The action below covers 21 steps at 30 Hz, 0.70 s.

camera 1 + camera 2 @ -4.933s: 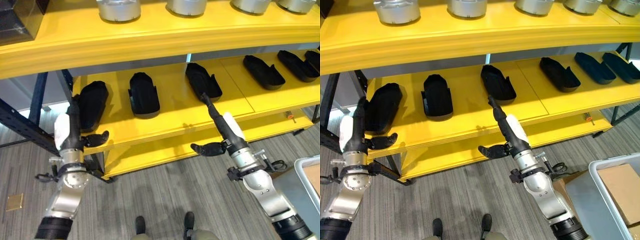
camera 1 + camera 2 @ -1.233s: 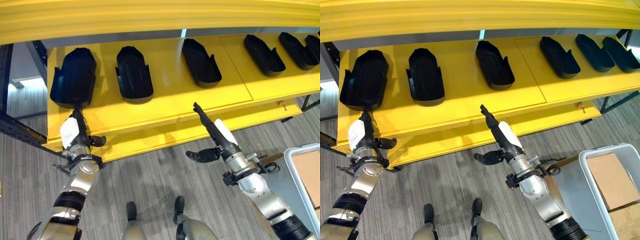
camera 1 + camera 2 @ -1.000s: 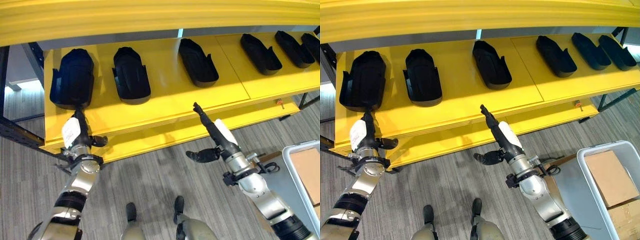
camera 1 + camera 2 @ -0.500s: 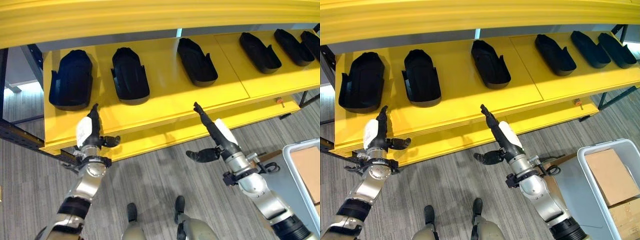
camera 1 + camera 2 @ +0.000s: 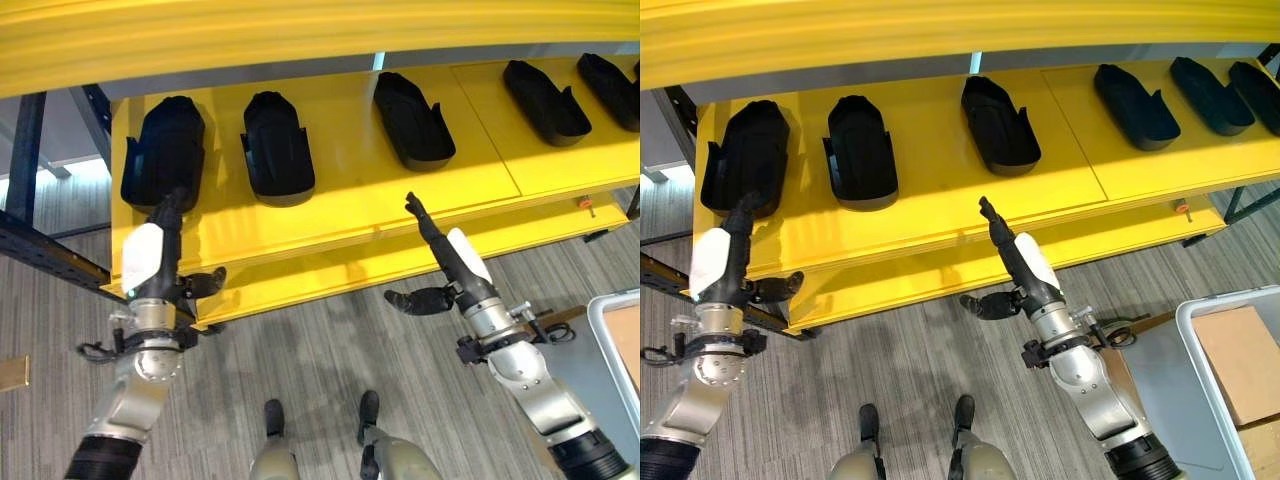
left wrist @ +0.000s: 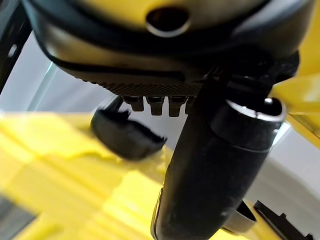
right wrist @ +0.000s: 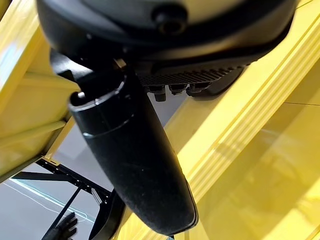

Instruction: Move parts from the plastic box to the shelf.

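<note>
Facing unlabelled black parts

Ahead of the right hand lies bare shelf between two black parts; another part blocks the left hand.

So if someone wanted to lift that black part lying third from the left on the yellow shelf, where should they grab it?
Probably across the black part's raised side walls near its wider front end, coming from the shelf's open front edge; that end faces outward.
</note>
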### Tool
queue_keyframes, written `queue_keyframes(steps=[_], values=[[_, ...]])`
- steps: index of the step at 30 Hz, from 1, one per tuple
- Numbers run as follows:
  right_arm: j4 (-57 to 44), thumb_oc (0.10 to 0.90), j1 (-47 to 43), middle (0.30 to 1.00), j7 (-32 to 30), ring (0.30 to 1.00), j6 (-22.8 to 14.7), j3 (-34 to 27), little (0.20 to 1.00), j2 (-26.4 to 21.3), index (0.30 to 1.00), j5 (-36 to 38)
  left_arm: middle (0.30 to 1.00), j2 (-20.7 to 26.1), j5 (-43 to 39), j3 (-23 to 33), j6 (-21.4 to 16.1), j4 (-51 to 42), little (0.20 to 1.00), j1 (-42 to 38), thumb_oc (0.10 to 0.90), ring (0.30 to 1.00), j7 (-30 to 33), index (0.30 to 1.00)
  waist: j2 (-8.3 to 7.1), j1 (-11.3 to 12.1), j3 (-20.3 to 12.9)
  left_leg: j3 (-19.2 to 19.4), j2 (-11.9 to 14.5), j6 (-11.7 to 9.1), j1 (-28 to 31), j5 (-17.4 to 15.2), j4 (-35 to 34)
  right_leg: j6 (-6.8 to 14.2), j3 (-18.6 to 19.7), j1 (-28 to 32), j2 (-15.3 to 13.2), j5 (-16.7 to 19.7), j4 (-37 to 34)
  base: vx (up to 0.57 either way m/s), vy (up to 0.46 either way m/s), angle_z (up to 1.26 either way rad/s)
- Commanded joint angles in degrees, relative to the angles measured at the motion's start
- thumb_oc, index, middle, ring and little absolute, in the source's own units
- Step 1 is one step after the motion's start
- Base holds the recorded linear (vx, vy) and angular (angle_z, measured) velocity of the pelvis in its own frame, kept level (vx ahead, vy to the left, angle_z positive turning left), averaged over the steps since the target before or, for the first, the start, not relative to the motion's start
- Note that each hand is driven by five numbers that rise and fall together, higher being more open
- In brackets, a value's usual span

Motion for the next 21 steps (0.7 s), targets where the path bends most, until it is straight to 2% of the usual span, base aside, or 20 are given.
queue_keyframes(steps=[1, 6, 11, 13, 14, 21], values=[[-3.81, 0.9, -3.78, 1.0, -2.73, 1.0, -6.28, -3.03, 1.0, -0.53, 1.0, 0.72, 1.0, 3.99, 5.75, 2.89, -4.68, -3.63, 1.0, -5.78, 0.9, 1.0, 4.57, 1.0, -0.18, 0.39, -3.43, -4.0, 2.87, -0.37, 7.37, -5.79, -0.07, 6.6, 0.34, -3.32, -7.13, -1.33, 6.59, 0.0, 0.0, 0.0], [-3.72, 0.9, -3.97, 1.0, -2.44, 1.0, -6.52, -2.43, 1.0, -1.07, 1.0, 0.75, 1.0, 7.24, 8.6, 3.82, -3.47, -0.96, 1.0, -9.14, 0.9, 1.0, 6.57, 1.0, 0.08, 0.11, -3.58, -3.92, 2.78, -0.52, 7.35, -5.79, -0.11, 6.74, 0.41, -3.43, -7.24, -1.27, 6.58, 0.0, 0.0, 0.0], [-3.66, 0.9, -4.15, 1.0, -2.45, 1.0, -6.86, -2.38, 1.0, -1.15, 1.0, 0.79, 1.0, 9.73, 11.39, 2.45, -2.55, 1.92, 1.0, -12.39, 0.9, 1.0, 7.77, 1.0, 0.14, -0.19, -3.61, -3.84, 2.73, -0.55, 7.44, -5.8, -0.14, 6.86, 0.57, -3.63, -7.16, -1.32, 6.76, 0.0, 0.0, 0.0], [-3.58, 0.9, -4.25, 1.0, -2.49, 1.0, -7.2, -2.1, 1.0, -1.29, 1.0, 0.94, 1.0, 11.39, 13.35, 1.09, -2.04, 3.56, 1.0, -14.31, 0.9, 1.0, 8.35, 1.0, 0.14, -0.38, -3.64, -3.75, 2.77, -0.62, 7.38, -5.76, -0.13, 6.89, 0.64, -3.82, -7.16, -1.31, 6.84, 0.0, 0.0, 0.0], [-3.54, 0.9, -4.59, 1.0, -2.66, 1.0, -7.78, -1.51, 1.0, -1.81, 1.0, 1.15, 1.0, 14.6, 17.13, -1.54, -1.02, 5.99, 1.0, -16.61, 0.9, 1.0, 8.81, 1.0, 0.25, -0.86, -3.62, -3.64, 2.82, -0.68, 7.27, -5.68, -0.11, 6.99, 0.91, -4.11, -7.07, -1.3, 6.95, 0.0, 0.0, 0.0], [-3.63, 0.9, -5.39, 1.0, -2.7, 1.0, -8.63, -0.42, 1.0, -2.52, 1.0, 1.72, 1.0, 20.24, 23.18, -8.7, -0.1, 10.42, 1.0, -22.37, 0.9, 1.0, 8.27, 1.0, 0.23, -1.22, -2.84, -3.71, 2.84, -0.65, 6.69, -5.4, 0.08, 7.23, 1.29, -5.04, -7.18, -1.27, 7.52, 0.0, 0.004, -0.02]])
